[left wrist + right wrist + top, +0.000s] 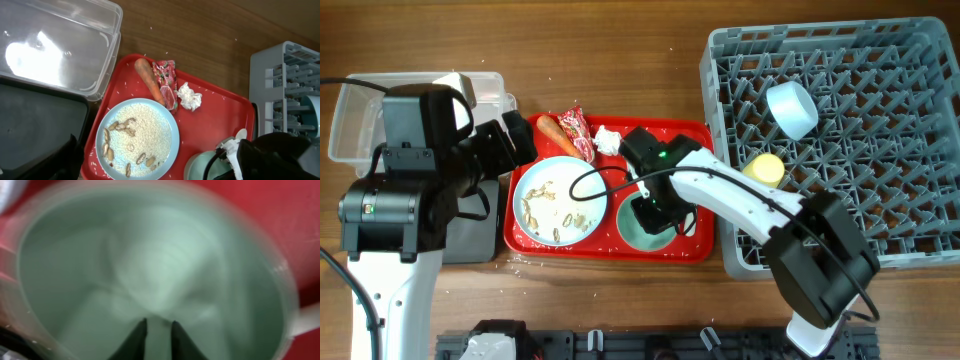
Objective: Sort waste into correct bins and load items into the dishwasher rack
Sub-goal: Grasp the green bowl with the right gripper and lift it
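Note:
The pale green bowl (632,232) stands on the right of the red tray (610,247). My right gripper (651,213) reaches into it. In the blurred right wrist view its fingertips (160,332) are a narrow gap apart on the bowl's (150,255) near wall. The light-blue plate (558,200) holds rice scraps (145,125) and peanut shells. The orange-red food piece (148,80), red wrapper (166,80) and white tissue (190,96) lie at the tray's back. A white spoon (241,134) lies beside the bowl. My left gripper (518,140) is open above the tray's left edge.
The grey dishwasher rack (920,250) at the right holds a light-blue bowl (792,108) and a yellow cup (765,168). The clear tub (350,110) is at the far left, with the black tray (475,235) in front of it, partly under my left arm.

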### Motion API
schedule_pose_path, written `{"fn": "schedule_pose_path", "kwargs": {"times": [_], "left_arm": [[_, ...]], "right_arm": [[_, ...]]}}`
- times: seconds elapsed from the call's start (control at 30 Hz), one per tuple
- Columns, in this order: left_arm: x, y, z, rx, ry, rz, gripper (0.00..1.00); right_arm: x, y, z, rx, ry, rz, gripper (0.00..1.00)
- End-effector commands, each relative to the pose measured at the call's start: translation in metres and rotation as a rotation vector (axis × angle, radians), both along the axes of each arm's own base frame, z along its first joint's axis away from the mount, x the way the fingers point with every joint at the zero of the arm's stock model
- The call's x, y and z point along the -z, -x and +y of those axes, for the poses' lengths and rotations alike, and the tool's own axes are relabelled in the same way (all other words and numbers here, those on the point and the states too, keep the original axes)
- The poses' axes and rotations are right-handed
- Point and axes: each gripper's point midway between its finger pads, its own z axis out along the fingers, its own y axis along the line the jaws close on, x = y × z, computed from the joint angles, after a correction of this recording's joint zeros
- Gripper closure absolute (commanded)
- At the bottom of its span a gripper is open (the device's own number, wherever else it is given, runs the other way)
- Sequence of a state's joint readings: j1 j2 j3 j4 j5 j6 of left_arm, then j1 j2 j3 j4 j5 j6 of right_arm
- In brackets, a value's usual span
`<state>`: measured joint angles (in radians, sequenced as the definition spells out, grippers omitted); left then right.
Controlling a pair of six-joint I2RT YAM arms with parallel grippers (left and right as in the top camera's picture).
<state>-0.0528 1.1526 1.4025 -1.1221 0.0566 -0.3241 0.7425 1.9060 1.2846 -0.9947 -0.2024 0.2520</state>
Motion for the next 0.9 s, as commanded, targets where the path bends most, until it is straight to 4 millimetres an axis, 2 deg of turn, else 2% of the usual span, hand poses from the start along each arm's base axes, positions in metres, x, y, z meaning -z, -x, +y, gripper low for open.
{"fn": "schedule_pose_path", "kwargs": {"times": [0.0,0.03,0.07,0.1,0.13,0.17,0.23,0.3,0.37,0.57,0.63,0.7,0.77,0.8,0.87], "left_arm": [[-0.007,-0.001,0.003,-0.008,-0.005,-0.021,0.00],[-0.007,-0.001,0.003,-0.008,-0.005,-0.021,0.00],[-0.007,-0.001,0.003,-0.008,-0.005,-0.021,0.00],[-0.007,-0.001,0.003,-0.008,-0.005,-0.021,0.00],[-0.007,-0.001,0.003,-0.008,-0.005,-0.021,0.00],[-0.007,-0.001,0.003,-0.008,-0.005,-0.021,0.00],[-0.007,-0.001,0.003,-0.008,-0.005,-0.021,0.00],[-0.007,-0.001,0.003,-0.008,-0.005,-0.021,0.00],[-0.007,-0.001,0.003,-0.008,-0.005,-0.021,0.00],[-0.007,-0.001,0.003,-0.008,-0.005,-0.021,0.00],[-0.007,-0.001,0.003,-0.008,-0.005,-0.021,0.00],[-0.007,-0.001,0.003,-0.008,-0.005,-0.021,0.00],[-0.007,-0.001,0.003,-0.008,-0.005,-0.021,0.00],[-0.007,-0.001,0.003,-0.008,-0.005,-0.021,0.00],[-0.007,-0.001,0.003,-0.008,-0.005,-0.021,0.00]], "right_arm": [[-0.001,-0.011,-0.017,0.085,0.089,-0.057,0.96],[-0.006,-0.015,-0.017,0.090,0.078,-0.071,0.95],[-0.013,-0.018,-0.016,0.080,0.053,-0.085,0.91],[-0.022,-0.019,-0.009,0.032,0.006,-0.091,0.75],[-0.031,-0.019,-0.005,-0.014,-0.030,-0.106,0.64],[-0.045,-0.021,-0.002,-0.029,-0.064,-0.142,0.58],[-0.067,-0.026,-0.005,-0.008,-0.087,-0.208,0.52],[-0.086,-0.037,-0.023,0.065,-0.053,-0.292,0.44],[-0.080,-0.040,-0.029,0.074,-0.029,-0.292,0.45],[-0.006,-0.023,-0.041,0.097,0.077,-0.150,0.45],[0.003,-0.022,-0.036,0.096,0.067,-0.124,0.49],[0.006,-0.022,-0.037,0.097,0.074,-0.121,0.59],[0.007,-0.023,-0.036,0.108,0.075,-0.121,0.91],[0.004,-0.024,-0.036,0.109,0.071,-0.125,0.96],[-0.015,-0.035,-0.045,0.153,0.087,-0.166,0.96]]}}
